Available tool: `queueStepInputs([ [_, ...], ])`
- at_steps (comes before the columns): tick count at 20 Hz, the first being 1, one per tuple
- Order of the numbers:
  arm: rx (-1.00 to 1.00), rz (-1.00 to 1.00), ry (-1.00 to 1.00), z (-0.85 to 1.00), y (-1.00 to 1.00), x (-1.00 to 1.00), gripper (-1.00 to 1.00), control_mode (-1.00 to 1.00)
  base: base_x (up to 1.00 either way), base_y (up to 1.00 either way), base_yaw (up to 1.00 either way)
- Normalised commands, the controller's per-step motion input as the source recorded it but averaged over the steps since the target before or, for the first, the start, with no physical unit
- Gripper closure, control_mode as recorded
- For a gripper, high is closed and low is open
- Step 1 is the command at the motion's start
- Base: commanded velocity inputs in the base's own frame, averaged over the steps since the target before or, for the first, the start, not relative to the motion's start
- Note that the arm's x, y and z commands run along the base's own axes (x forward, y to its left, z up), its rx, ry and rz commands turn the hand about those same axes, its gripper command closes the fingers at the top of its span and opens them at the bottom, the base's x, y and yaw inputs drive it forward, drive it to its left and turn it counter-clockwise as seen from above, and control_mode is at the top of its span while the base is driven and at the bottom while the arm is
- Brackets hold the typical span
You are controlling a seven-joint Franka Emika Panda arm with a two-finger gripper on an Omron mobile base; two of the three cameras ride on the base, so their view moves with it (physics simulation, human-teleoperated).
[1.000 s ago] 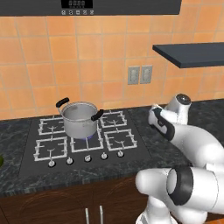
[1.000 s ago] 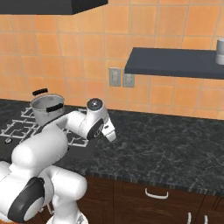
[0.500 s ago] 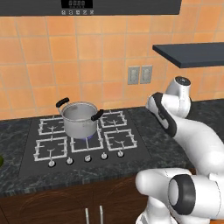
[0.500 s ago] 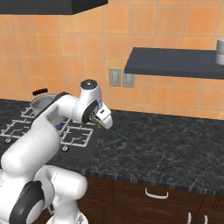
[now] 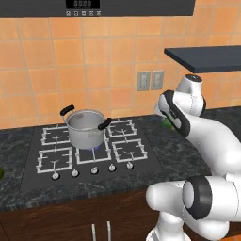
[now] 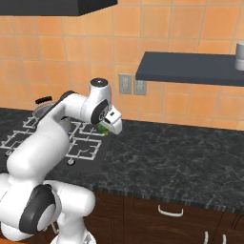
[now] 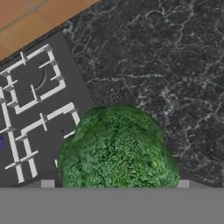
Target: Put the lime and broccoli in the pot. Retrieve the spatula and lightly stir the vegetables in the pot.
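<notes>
Above counter [image 6: 190, 157] beside stove [image 5: 89, 150]: tool [image 6: 107, 127] pinching broccoli [image 7: 118, 148], prob. lifted.

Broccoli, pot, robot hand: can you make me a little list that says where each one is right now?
broccoli: green and bushy, between the gripper's fingers, lifted above the counter
gripper: closed on the broccoli, up in the air just right of the stove
pot: shiny steel, on the middle burner of the stove, black side handles
stove: five grates, a row of knobs along the front
counter: dark speckled stone
pot contents: cannot tell from here
</notes>
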Motion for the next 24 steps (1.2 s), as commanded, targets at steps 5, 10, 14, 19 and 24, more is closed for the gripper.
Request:
queueStepInputs([
  [5, -0.03, 0.05, 0.07, 0.18, 0.10, 0.00, 1.00, -1.00, 0.00, 0.00, 0.00],
  [10, -0.08, 0.06, 0.03, 0.28, 0.21, 0.00, 1.00, -1.00, 0.00, 0.00, 0.00],
  [14, -0.06, 0.13, -0.02, 0.05, 0.64, 0.23, 1.00, -1.00, 0.00, 0.00, 0.00],
  [19, -0.03, 0.15, -0.25, 0.00, 0.64, 0.27, 1.00, -1.00, 0.00, 0.00, 0.00],
  [24, -0.05, 0.19, -0.24, 0.00, 0.90, 0.56, 1.00, -1.00, 0.00, 0.00, 0.00],
])
